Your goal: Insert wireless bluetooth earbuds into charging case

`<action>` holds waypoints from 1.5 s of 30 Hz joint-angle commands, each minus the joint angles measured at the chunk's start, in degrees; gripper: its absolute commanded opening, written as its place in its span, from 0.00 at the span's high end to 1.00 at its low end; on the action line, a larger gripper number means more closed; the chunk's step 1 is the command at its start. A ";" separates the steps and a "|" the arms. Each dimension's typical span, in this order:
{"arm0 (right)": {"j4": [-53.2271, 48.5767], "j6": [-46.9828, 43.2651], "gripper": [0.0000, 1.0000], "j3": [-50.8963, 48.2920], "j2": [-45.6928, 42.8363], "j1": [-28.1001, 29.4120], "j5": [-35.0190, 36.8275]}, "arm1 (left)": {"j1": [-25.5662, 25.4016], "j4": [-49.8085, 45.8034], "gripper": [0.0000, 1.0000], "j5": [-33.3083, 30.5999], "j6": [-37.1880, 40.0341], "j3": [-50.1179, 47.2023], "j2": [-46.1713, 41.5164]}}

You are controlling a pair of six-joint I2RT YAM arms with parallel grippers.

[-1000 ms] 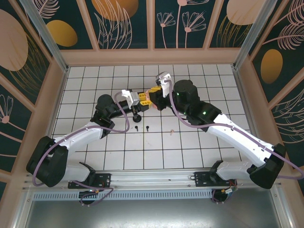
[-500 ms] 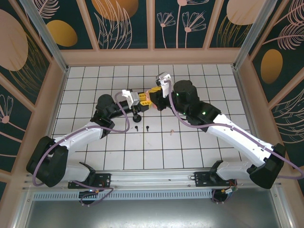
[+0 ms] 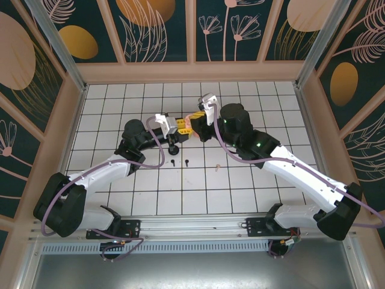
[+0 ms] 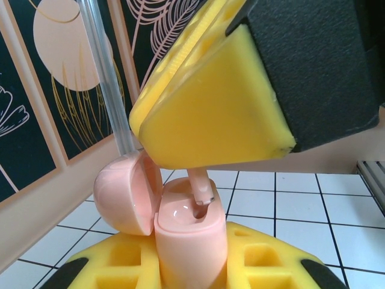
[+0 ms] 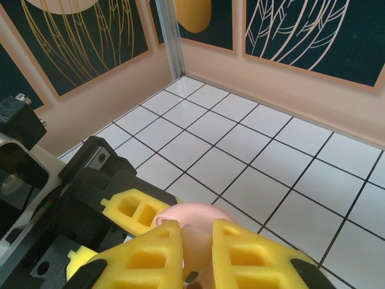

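Nearest, at the bottom of the top view, both arm bases sit at the near edge of the white tiled counter (image 3: 180, 195). Just below frame centre, three buds lie apart on the tiles: a black earbud (image 3: 172, 162), a second black earbud (image 3: 186, 161) just right of it, and a loose pink earbud (image 3: 217, 165) farther right. Beyond them, at frame centre, the left gripper (image 3: 178, 126) and right gripper (image 3: 195, 122) meet tip to tip.

Left wrist view: the left gripper (image 4: 189, 268), at bottom centre, is closed on the body of a pink charging case (image 4: 189, 238), which stands upright. Its lid (image 4: 123, 195) is swung open to the left. The right gripper's yellow finger (image 4: 204, 114) reaches in from the upper right, closed on the held pink earbud (image 4: 201, 186), whose stem tip is at the mouth of a well in the case.

Right wrist view: the right gripper (image 5: 195, 241), at bottom centre, leaves only a narrow gap, with pale pink between its fingers.

Farthest, floral wall panels (image 3: 156, 24) line the top of the top view.
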 commanded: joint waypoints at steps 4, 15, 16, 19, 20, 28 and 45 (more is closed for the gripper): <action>-2.89 -2.17 0.85 -1.09 -0.40 0.92 -0.32 | -0.31 2.55 1.00 0.46 -0.39 2.66 -1.04; -5.60 -7.76 0.86 1.34 3.27 5.39 2.74 | -0.35 1.94 1.00 0.73 -0.57 2.97 -0.93; -5.91 -8.23 0.86 1.70 3.66 5.77 3.24 | -0.35 1.93 1.00 0.79 -0.59 2.97 -0.92; -6.88 -9.13 0.85 2.65 4.60 6.38 4.33 | -0.34 2.02 1.00 0.80 -0.76 2.93 -0.60; -7.11 -9.19 0.84 2.89 4.79 6.44 4.62 | -0.35 2.11 1.00 0.72 -0.87 2.93 -0.56; -7.21 -4.75 0.46 6.45 4.13 5.87 8.42 | -0.44 3.72 1.00 0.18 -1.13 1.75 -0.20; -17.24 29.84 0.30 2.81 -13.72 -5.76 15.28 | -0.44 12.65 1.00 -6.87 -3.29 -4.34 -1.35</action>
